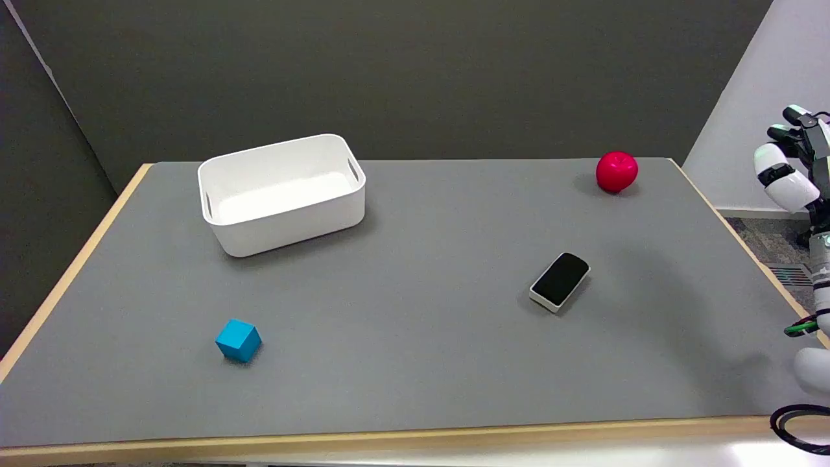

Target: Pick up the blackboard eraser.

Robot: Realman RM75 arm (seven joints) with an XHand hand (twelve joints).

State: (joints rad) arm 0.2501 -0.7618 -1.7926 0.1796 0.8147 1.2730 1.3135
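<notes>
The blackboard eraser (559, 279), white-bodied with a black felt face turned up, lies flat on the grey tabletop (415, 363), right of centre and angled so one end points toward the far right corner. Nothing touches it. The right hand (792, 170) hangs in the air at the picture's right edge, beyond the tabletop's side and well apart from the eraser; it holds nothing, its fingers released and apart, partly cut off by the frame. A red apple (616, 172) sits near the far right corner. A white bin (283, 194) stands at the far left, and a blue cube (238, 340) rests toward the near left.
</notes>
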